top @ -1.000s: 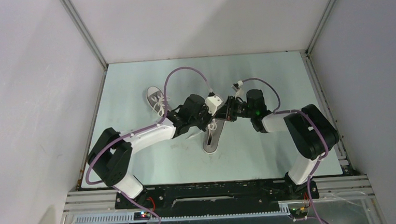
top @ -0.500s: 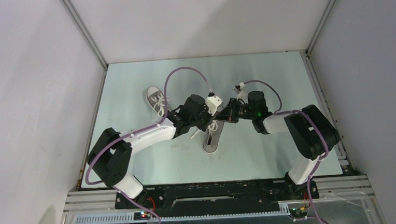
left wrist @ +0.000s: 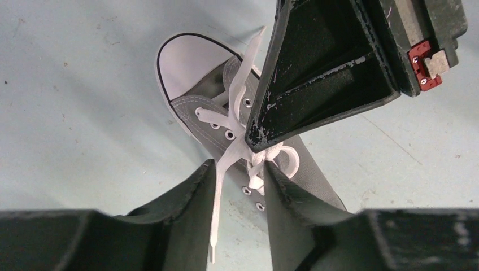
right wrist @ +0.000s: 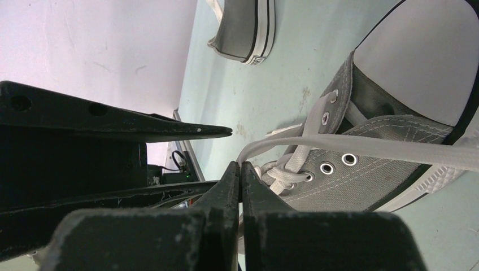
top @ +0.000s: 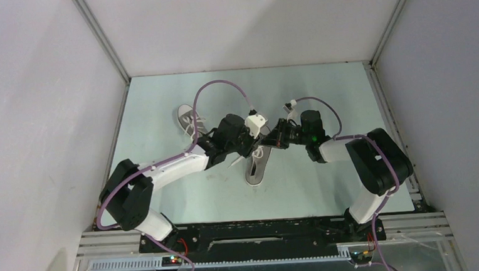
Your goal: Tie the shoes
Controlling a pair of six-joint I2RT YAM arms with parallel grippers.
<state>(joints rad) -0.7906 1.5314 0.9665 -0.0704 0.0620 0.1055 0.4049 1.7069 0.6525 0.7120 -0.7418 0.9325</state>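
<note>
One grey sneaker (top: 256, 168) with a white toe cap lies mid-table, and both grippers meet over its laces. In the left wrist view its toe cap (left wrist: 186, 62) points up-left. My left gripper (left wrist: 240, 166) is open, its fingers either side of a loose white lace end (left wrist: 217, 192) and the knot. My right gripper (right wrist: 242, 165) is shut on a white lace (right wrist: 271, 144) just beside the eyelets. Its fingertips (left wrist: 257, 138) press at the knot in the left wrist view. The second sneaker (top: 189, 118) lies apart at the far left, and also shows in the right wrist view (right wrist: 248, 28).
The pale green table (top: 328, 180) is boxed in by white walls on three sides, with metal rails along its edges. Purple cables (top: 221, 86) loop above both wrists. The left gripper's fingers (right wrist: 169, 130) lie close beside the right gripper.
The left arm's elbow has swung a little to the left and its wrist has edged up. The right gripper has barely moved. The shoes have not moved.
</note>
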